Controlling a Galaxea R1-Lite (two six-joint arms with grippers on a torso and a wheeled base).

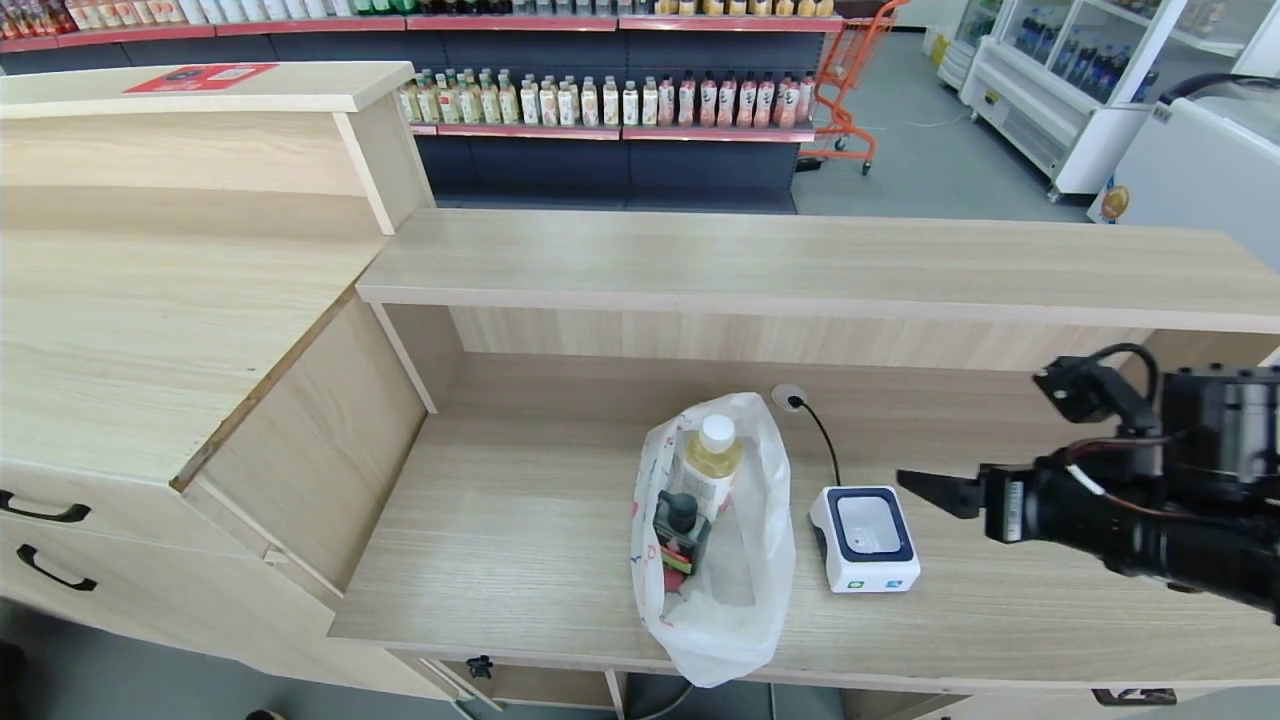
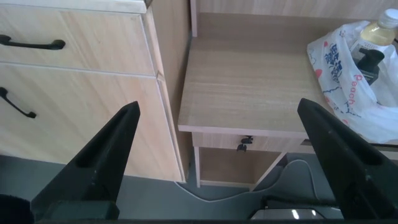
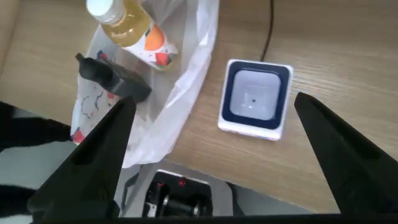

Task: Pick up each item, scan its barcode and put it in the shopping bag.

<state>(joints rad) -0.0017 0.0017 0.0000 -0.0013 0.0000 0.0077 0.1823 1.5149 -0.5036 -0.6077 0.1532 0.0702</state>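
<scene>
shopping bag (image 1: 760, 600): white, red-and-blue print | bottle (image 1: 712, 460): yellow liquid, white cap | dark item (image 1: 680, 530): black, red and green below | scanner (image 1: 865, 540): white, navy frame | bench (image 1: 500, 540): pale wood grain

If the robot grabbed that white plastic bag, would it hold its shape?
Probably not: the bag looks thin and crumpled, so it would likely sag. The bottle lying inside would probably slide or roll as it lifts.

Filled shopping bag (image 1: 748, 618) beside scanner (image 1: 866, 541)
</scene>
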